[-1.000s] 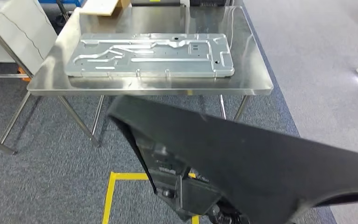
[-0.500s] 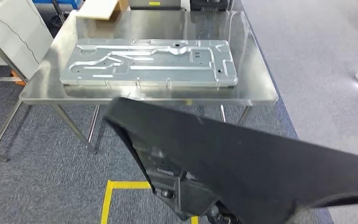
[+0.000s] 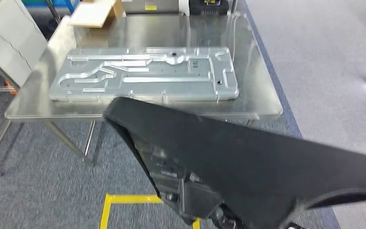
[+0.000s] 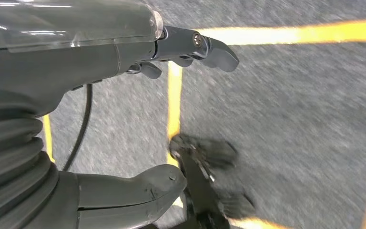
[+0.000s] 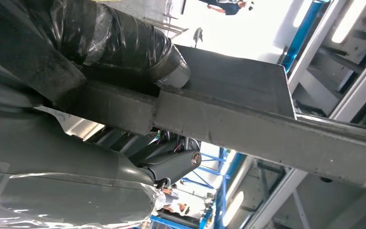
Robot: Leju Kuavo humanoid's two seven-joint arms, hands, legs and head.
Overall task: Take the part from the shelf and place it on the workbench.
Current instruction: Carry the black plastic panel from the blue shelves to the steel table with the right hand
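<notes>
Large black part [image 3: 248,167] low in the head view, near edge of the steel workbench [image 3: 267,102] just beyond it; right hand [image 5: 124,62] clamped on the part's edge, thumb over, fingers under; left hand [image 4: 124,109] spread, holding nothing, above grey carpet with yellow tape [image 4: 174,95]; grey metal panel [image 3: 145,74] flat on the workbench

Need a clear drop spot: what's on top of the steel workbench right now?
A large stamped grey metal panel lies flat across the steel workbench. The black part held by the right hand hides the near edge's middle.
</notes>
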